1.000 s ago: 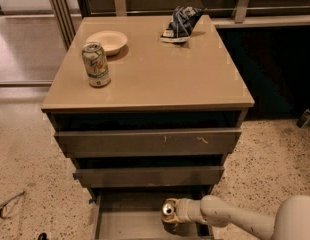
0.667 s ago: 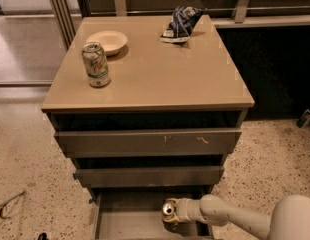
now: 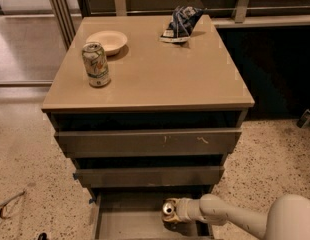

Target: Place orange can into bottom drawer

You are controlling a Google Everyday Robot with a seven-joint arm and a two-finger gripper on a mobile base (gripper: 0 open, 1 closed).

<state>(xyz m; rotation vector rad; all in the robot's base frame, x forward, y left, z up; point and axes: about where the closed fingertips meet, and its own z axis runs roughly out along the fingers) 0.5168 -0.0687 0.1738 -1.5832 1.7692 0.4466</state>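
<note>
The orange can (image 3: 169, 210) shows its silver top and a dark, orange-tinted side. It stands inside the open bottom drawer (image 3: 130, 221), toward the right side, over the grey floor. My gripper (image 3: 176, 211) reaches in from the lower right on the pale arm (image 3: 230, 219) and is opening at the can's side. The can's lower part is in shadow, so I cannot tell whether it rests on the drawer floor.
The two drawers above, the middle drawer (image 3: 150, 176) and the top drawer (image 3: 147, 143), are pulled out a little. On the cabinet top stand a white-and-green can (image 3: 96, 64), a pale bowl (image 3: 107, 41) and a crumpled dark bag (image 3: 181, 23). The floor is speckled (image 3: 275, 159).
</note>
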